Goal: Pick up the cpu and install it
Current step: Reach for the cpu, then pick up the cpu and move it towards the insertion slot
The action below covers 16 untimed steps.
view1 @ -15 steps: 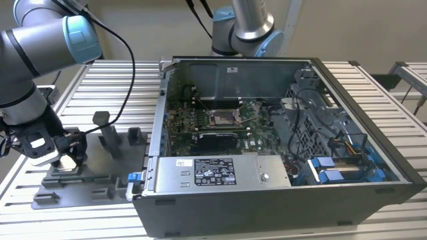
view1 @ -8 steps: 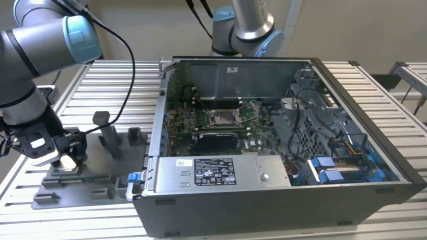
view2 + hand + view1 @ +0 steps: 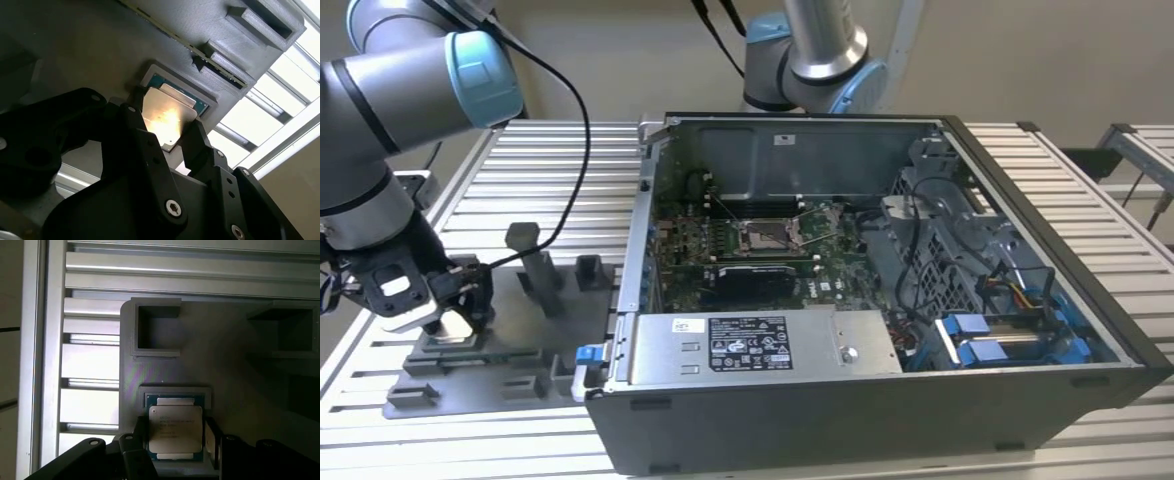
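The gripper (image 3: 444, 322) hangs low over the grey fixture tray (image 3: 500, 362), at about eight o'clock of the computer case (image 3: 854, 425) in the exterior view; the cpu (image 3: 175, 427) lies in a recess whose raised rim hems it closely, leaving room from above; a tall post (image 3: 531, 262) and a shorter post (image 3: 591, 270) stand at the gripper's two o'clock, toward the case; the case's top side is open, with free air over the socket (image 3: 765, 236); the silver box (image 3: 761, 345) crowds its six o'clock, the drive cage (image 3: 974, 290) its three.
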Each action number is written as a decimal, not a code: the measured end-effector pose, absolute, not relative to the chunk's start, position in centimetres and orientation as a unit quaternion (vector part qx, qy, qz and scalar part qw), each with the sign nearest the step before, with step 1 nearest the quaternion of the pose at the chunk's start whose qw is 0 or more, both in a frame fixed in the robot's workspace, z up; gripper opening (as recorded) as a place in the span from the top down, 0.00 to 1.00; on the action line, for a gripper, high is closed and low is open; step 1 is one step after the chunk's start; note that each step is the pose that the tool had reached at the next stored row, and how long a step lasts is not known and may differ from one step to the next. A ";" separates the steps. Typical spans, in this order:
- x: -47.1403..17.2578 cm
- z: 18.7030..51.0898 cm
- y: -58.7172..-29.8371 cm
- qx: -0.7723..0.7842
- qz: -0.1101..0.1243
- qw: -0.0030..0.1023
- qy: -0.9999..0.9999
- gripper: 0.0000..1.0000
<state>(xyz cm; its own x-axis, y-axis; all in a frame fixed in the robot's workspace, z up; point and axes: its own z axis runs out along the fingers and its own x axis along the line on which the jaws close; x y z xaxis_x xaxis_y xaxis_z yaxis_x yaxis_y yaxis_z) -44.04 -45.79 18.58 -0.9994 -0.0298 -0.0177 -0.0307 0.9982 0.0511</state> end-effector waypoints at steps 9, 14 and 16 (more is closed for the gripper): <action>-44.0 19.2 -45.8 -0.015 0.026 0.008 1.000 1.00; -44.0 21.4 -45.8 -0.015 0.025 0.008 1.000 1.00; -44.0 22.3 -45.8 -0.015 0.025 0.008 1.000 1.00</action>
